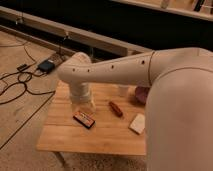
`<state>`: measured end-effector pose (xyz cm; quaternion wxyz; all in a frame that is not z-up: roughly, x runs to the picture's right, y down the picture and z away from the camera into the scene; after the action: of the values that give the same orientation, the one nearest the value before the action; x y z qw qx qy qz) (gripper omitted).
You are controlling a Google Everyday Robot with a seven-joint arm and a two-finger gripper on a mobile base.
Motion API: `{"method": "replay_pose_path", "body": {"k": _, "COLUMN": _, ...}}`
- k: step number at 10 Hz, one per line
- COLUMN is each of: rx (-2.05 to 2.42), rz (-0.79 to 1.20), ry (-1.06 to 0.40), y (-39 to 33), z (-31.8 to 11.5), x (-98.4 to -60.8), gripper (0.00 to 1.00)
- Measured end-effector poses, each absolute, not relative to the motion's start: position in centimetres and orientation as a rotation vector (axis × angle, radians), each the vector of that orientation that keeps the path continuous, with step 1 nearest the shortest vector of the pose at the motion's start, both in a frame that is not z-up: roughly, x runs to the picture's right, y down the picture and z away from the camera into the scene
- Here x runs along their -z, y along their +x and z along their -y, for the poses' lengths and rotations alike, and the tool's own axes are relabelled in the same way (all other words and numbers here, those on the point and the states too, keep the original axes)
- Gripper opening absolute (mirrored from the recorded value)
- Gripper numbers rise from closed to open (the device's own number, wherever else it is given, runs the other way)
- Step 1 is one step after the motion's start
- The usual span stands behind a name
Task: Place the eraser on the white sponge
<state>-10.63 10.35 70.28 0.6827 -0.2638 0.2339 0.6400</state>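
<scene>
The eraser [84, 119], a flat black block with an orange-and-white striped top, lies on the wooden table [65, 137] left of centre. The white sponge [137, 123], a plain off-white pad, lies flat to its right near the table's right side, apart from the eraser. My white arm reaches in from the right and bends down at the elbow. The gripper [86, 105] hangs just behind and above the eraser, visible below the wrist.
A slim reddish-brown stick [116, 108] lies between the eraser and the sponge. A white cup [123, 90] and a purple bowl [142, 94] stand at the table's back right. Cables and a small box [46, 65] lie on the floor to the left.
</scene>
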Motion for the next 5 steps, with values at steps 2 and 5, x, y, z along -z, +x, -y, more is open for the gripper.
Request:
{"method": "replay_pose_path", "body": {"k": 2, "rx": -1.382, "rz": -0.525, "ry": -0.600, "y": -10.4, "z": -10.8, "x": -70.7, "gripper": 0.65}}
{"method": "replay_pose_path", "body": {"k": 5, "rx": -1.193, "rz": -0.493, "ry": -0.666, "y": -10.5, "z": -12.6, "x": -73.4, "gripper": 0.65}}
